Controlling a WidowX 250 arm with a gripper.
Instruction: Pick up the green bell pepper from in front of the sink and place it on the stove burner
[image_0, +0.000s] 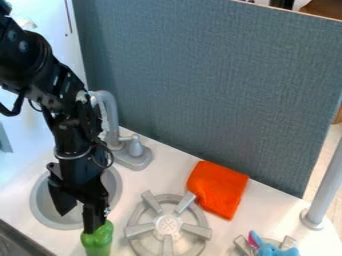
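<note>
Hanging with fingers wide apart, my gripper (79, 223) had a glossy, bulbous green object (98, 242) at one fingertip and a smooth, round basin (45, 217) beside it.

You can see that the gripper (79, 224) is black, and the object (98, 242) at its tip is bright green with paler shiny spots. The worktop (157, 178) is white, and the sink (37, 206) and the tap (112, 111) are grey. You have also a grey burner (139, 229) with small dark marks in its centre, a plain orange cloth (219, 189), a light blue toy (279, 250) with a pink part, and a blue-grey panel (214, 90) with a fine woven pattern
</note>
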